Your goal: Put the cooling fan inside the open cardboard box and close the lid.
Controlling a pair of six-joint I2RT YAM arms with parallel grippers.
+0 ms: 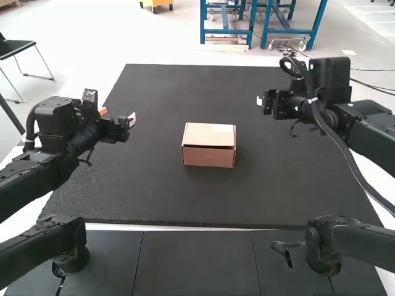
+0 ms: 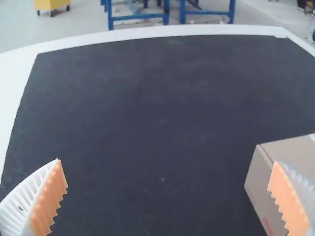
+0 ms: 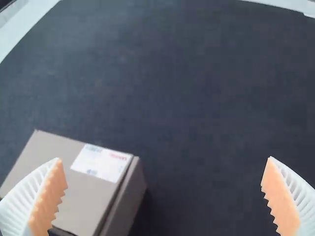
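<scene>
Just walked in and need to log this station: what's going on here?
Nothing is being held right now. A cardboard box sits with its lid down in the middle of the black mat; what is inside cannot be seen. The left gripper hangs open over the mat's left side and the right gripper hangs open over its right side, both apart from the box.

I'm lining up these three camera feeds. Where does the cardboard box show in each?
High view: cardboard box, lid down, mid-mat between the two arms.
Left wrist view: a corner of the cardboard box, partly behind a finger of the left gripper.
Right wrist view: the cardboard box top with its white label, partly behind a finger of the right gripper.
Shared landmark: the black mat under it.
</scene>
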